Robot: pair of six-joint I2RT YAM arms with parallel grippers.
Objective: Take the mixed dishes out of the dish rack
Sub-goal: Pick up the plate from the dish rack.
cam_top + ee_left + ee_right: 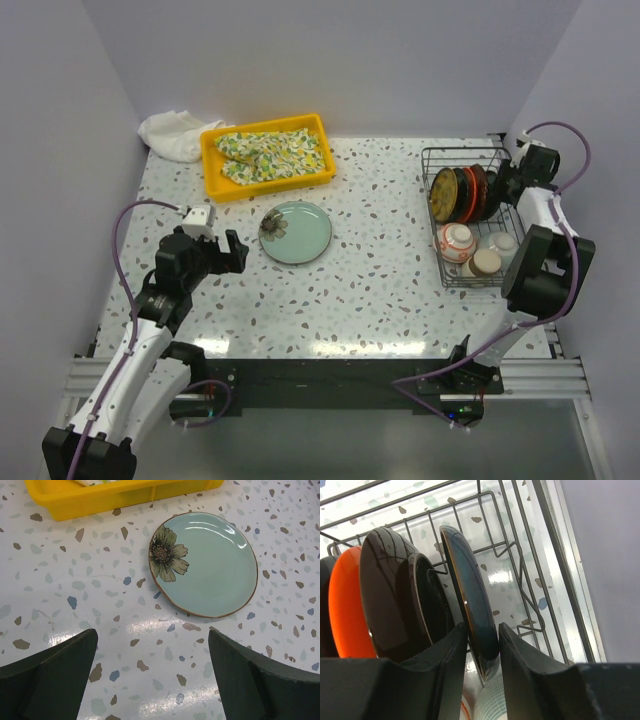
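Left gripper [152, 675] hovers over the speckled table [75, 605], its 2 fingers spread wide with nothing between them. Just ahead of the fingertips and slightly to their right, the pale green-blue plate [210, 565] lies flat, with 1 dark flower painted at its rim. Beyond it sits the yellow tray [100, 500]. Right gripper [482, 655] reaches into the dish rack [465, 152], its fingers pressed on both faces of an upright dark plate [470, 590]. Left of the fingers stand a brown plate [390, 595] and an orange-red piece [347, 610].
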